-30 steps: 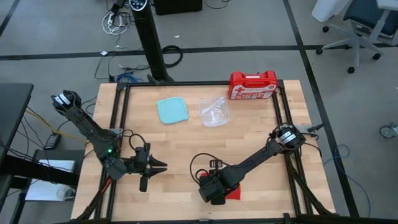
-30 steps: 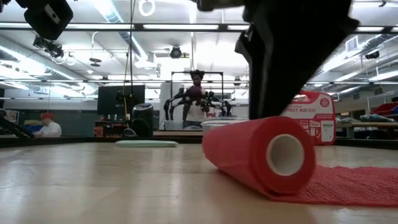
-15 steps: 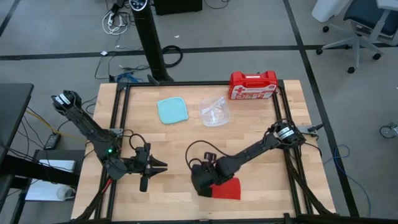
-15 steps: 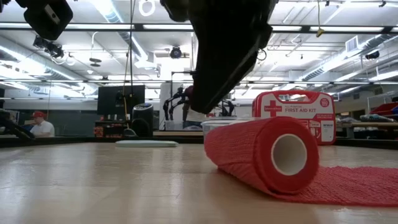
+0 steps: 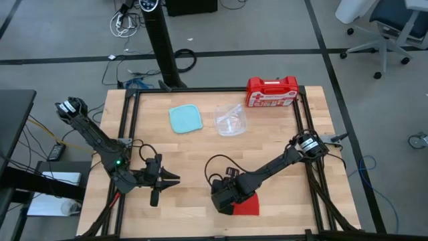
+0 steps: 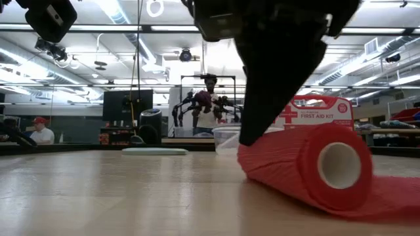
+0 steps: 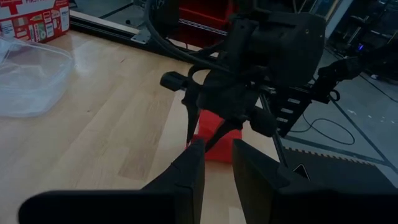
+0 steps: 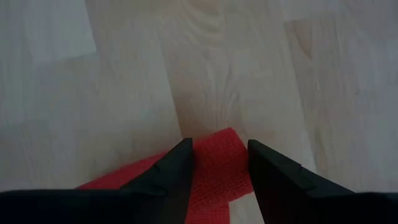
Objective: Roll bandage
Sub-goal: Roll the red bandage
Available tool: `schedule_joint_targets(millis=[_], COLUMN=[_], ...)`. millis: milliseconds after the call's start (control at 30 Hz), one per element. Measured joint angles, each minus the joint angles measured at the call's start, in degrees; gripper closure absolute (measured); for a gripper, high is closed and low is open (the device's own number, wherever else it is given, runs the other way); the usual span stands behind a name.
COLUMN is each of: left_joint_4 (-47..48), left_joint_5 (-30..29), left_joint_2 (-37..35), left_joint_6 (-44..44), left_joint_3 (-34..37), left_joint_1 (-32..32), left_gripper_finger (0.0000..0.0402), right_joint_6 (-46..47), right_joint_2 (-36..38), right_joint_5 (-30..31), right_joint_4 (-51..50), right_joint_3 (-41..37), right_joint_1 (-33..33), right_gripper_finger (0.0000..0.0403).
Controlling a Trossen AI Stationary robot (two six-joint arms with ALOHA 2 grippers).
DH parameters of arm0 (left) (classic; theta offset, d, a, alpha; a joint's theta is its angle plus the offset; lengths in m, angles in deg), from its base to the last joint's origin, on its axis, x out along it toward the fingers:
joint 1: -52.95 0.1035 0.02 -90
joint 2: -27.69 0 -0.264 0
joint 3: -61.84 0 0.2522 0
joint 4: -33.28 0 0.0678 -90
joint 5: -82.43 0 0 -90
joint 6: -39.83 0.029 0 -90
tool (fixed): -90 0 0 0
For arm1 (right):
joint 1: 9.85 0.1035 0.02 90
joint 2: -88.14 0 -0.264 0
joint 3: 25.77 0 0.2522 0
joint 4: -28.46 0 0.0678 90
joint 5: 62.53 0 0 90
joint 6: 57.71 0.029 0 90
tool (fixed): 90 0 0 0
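Roll pushed along the flat tail — the rolling is mid-way, not finished

The worktop (image 5: 194, 154) carries the red first-aid case (image 5: 271, 91) at its far edge, and the bandage (image 6: 308, 165) lies well apart from that case, near the front edge. Compared with half a second ago, the right gripper (image 5: 224, 199) sits more squarely over the roll, and in the low view the roll has travelled further along its unrolled tail — less flat cloth remains, so the winding appears to be advancing. Its fingers (image 8: 176, 171) stand spread, straddling the red cloth rather than pinching it. The left gripper (image 5: 168, 179) waits further from the case, off to the roll's side, fingers (image 7: 189, 169) parted and empty.
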Motion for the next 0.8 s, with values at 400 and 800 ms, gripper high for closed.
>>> schedule_joint_targets(millis=[400,800], left_joint_4=[0.0,0.0], left_joint_5=[0.1,3.2], left_joint_2=[0.0,0.0], left_joint_6=[-0.2,-2.8], left_joint_3=[0.0,0.0], left_joint_1=[0.0,0.0], left_gripper_finger=[0.0316,0.0316], right_joint_6=[-0.6,0.4], right_joint_2=[2.1,3.2], right_joint_5=[3.8,6.6], right_joint_4=[-3.3,-7.2], right_joint_3=[-0.2,-0.2], right_joint_1=[1.4,3.0], right_gripper_finger=[0.0251,0.0251])
